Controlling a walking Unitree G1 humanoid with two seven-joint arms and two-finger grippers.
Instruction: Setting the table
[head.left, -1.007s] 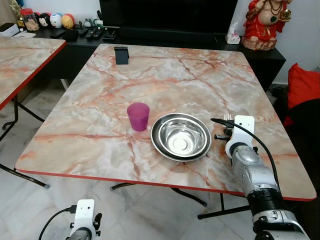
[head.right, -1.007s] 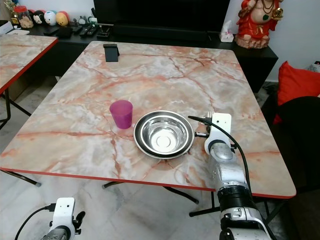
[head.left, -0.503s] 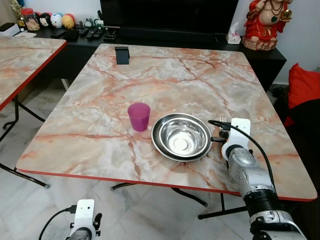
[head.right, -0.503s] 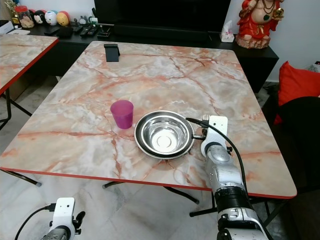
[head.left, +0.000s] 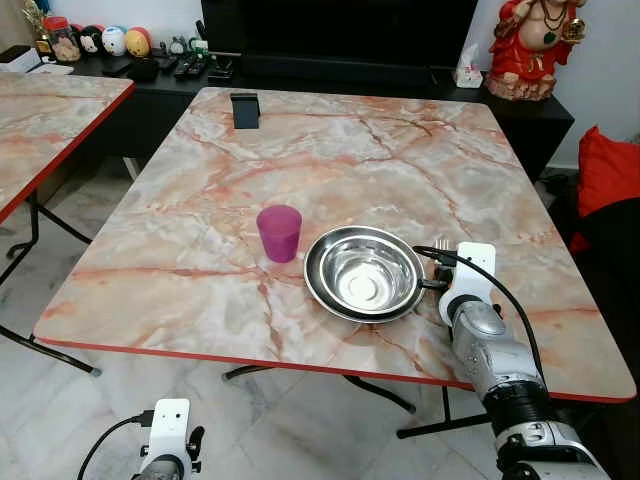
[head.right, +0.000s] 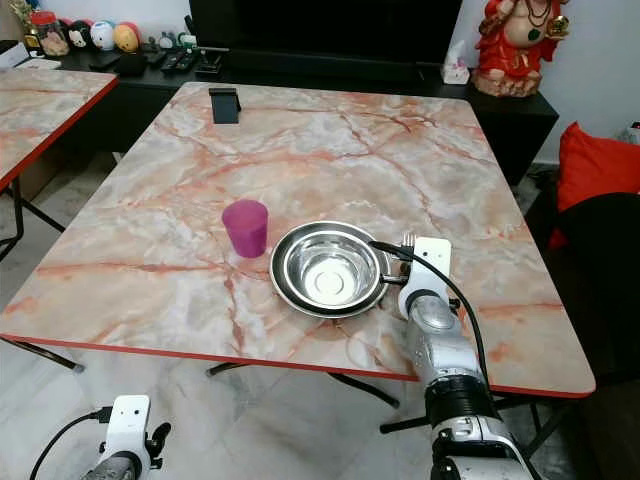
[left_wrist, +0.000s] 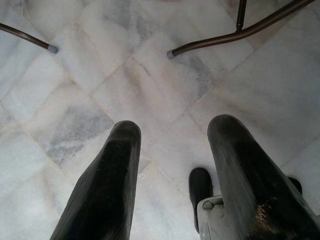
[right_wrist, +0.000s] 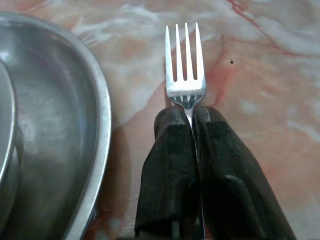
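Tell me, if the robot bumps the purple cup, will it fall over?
Probably yes. The purple cup looks like thin plastic and seems empty, so it is likely light. It stands taller than its narrow base, so a push near its rim could tip it. On the smooth marble table, a low nudge might just slide it.

The right arm reaches forward, its right gripper (right_wrist: 192, 120) pinched tight, fingers (right_wrist: 167, 165) pressed together. The left arm hangs low, its left gripper (left_wrist: 172, 145) pointing downward with fingers (left_wrist: 107, 185) spread apart.
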